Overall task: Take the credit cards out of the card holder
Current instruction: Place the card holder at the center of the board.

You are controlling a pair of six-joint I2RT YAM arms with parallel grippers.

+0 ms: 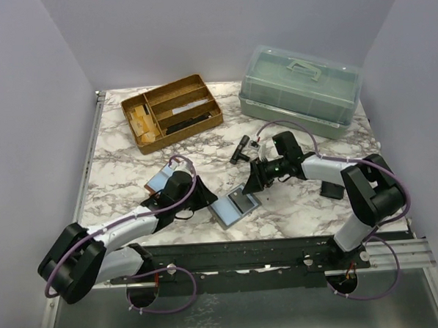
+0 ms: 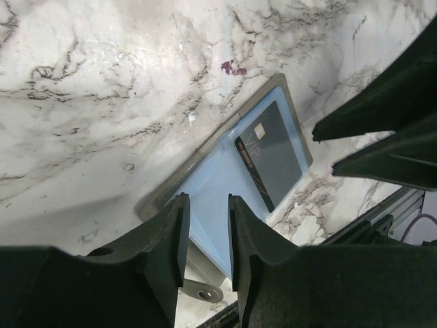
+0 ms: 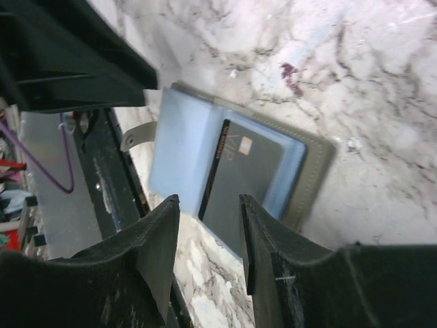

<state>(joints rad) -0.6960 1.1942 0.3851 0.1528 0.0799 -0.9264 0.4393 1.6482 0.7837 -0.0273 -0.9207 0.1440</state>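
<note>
The grey card holder (image 1: 234,206) lies spread open on the marble near the front rail, with light-blue sleeves (image 2: 218,181) inside. A dark credit card (image 2: 270,154) marked VIP rests on one half (image 3: 249,171); I cannot tell whether it is tucked in. A second card holder with light-blue sleeves lies on the table beside my left wrist. My left gripper (image 2: 206,236) hovers open over the holder's blue sleeve, with nothing clamped. My right gripper (image 3: 208,239) faces it from the other side, open above the dark card's near edge.
A wooden divided tray (image 1: 172,111) stands at the back left and a grey-green lidded box (image 1: 299,86) at the back right. A small black T-shaped tool (image 1: 240,148) lies behind the right gripper. The holder's strap tab (image 2: 201,292) points at the front rail (image 1: 282,252).
</note>
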